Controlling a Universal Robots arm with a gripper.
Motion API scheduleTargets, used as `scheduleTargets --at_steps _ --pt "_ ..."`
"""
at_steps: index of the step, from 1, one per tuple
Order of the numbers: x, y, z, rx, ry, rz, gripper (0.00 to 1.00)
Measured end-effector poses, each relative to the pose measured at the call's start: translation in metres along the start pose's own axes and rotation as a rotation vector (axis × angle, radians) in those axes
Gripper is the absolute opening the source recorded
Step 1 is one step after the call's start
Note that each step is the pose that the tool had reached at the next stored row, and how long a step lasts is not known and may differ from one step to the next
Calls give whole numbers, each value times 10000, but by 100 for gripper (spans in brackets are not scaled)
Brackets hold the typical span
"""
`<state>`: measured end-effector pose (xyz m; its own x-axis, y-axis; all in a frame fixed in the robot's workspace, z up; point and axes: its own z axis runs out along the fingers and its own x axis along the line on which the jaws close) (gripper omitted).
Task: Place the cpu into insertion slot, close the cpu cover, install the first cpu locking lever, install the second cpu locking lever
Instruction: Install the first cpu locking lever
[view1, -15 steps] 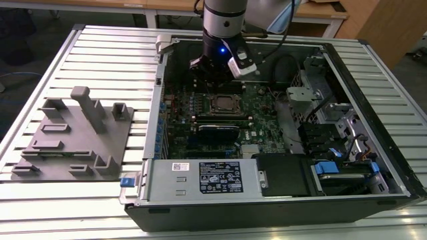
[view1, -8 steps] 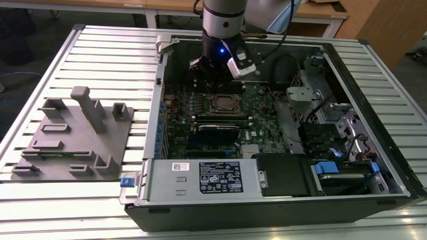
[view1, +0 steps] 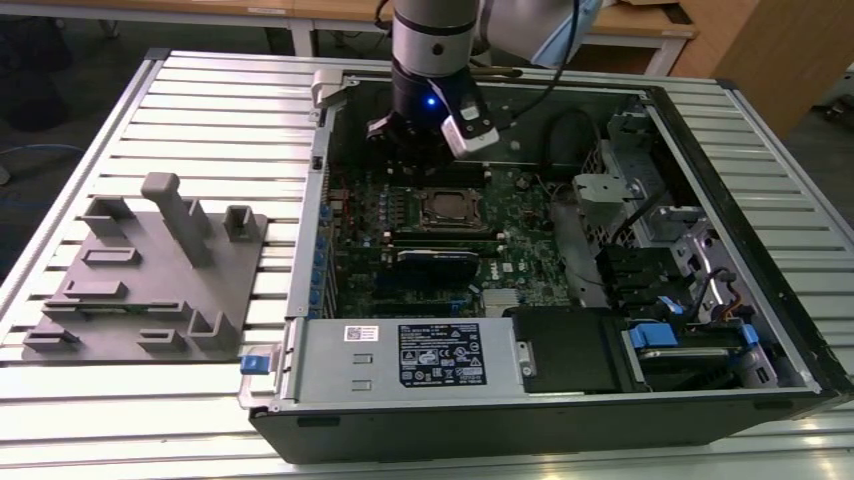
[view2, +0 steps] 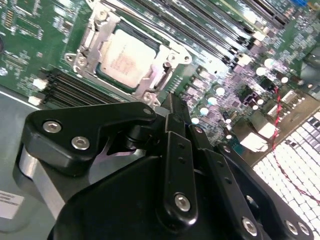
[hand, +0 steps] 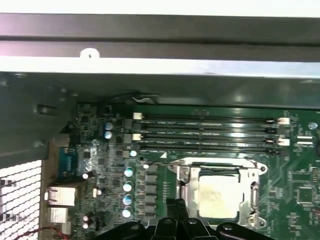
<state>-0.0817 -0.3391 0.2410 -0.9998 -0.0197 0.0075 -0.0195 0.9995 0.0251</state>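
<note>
Arm: arm (view1: 434, 40) reaches straight down into the open computer case (view1: 787, 300).
Gripper: gripper (view2: 170, 102) pressed together and empty, over the motherboard (view1: 534, 215), just beside the insertion slot (view1: 451, 210).
Insertion slot: mid-motherboard, holds the cpu (view2: 125, 57).
Cpu cover: cpu cover (hand: 186, 181) lies flat, framing the cpu.

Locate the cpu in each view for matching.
Exterior view: cpu inside the open case, toward the exterior view's left.
First wrist view: cpu ringed by the cpu cover.
Second wrist view: cpu ringed by the cpu cover.
Shared landmark: long black memory slots beside it.
</note>
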Motion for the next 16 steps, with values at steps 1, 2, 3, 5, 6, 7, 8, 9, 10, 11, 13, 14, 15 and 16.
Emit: scheduleTargets --at_steps 1,2,3,5,6,7,8,9,10,11,13,14,15,16 --pt "22 0 1 -1 -1 0 10" --pt "44 1 2 -3 -1 -1 10" --pt "62 1 3 -6 -1 -2 10" --pt "98 2 4 -9 -2 -1 10" --pt "116 2 5 -9 -2 0 10" --pt "134 2 5 -9 -2 -1 10" --pt "149 3 6 -9 -2 -1 10" --pt "163 3 6 -10 -3 -1 10" --pt "174 3 6 -15 -2 -1 10" --pt "179 3 6 -38 -3 -1 10" --pt "183 3 6 -201 -5 -3 10" --pt "185 2 6 -320 -9 -4 10" --pt "189 1 6 -432 -12 -4 10" --pt "194 -1 7 -566 -16 -6 10"
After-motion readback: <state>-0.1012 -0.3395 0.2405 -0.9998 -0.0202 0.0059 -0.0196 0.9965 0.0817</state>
